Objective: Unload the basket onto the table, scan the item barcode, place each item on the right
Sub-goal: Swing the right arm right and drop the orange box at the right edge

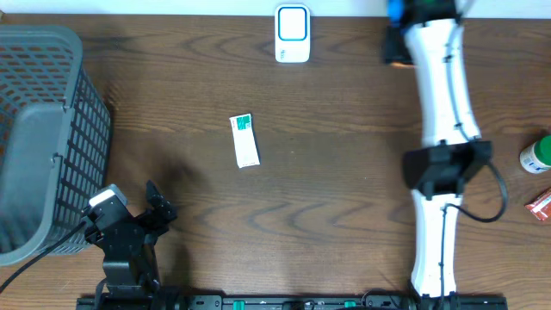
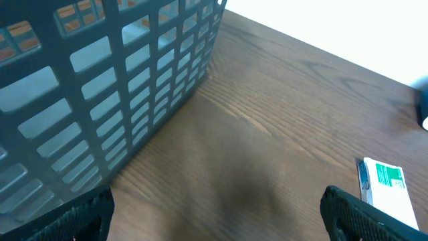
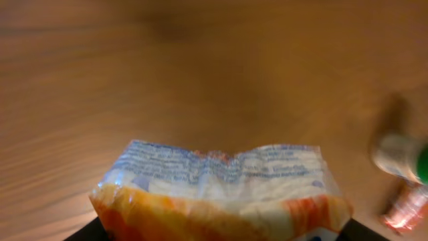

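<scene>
Nearest, one left pincer (image 1: 159, 203) stands spread and holds nothing, beside one grey basket (image 1: 52, 86) whose contents I cannot make out. On the mid-bench (image 1: 344, 172) lies one white-and-green box (image 1: 245, 140). At the right edge are one green-capped bottle (image 1: 535, 155) and one red packet (image 1: 541, 207). Farthest, the right pincer (image 1: 396, 39) pinches one orange-and-white packet (image 3: 221, 187), held near one white scanner (image 1: 292, 34).

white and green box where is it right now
Overhead, the white and green box lies flat mid-table, right of the grey plastic basket, nearer the robot than the white scanner.
</scene>
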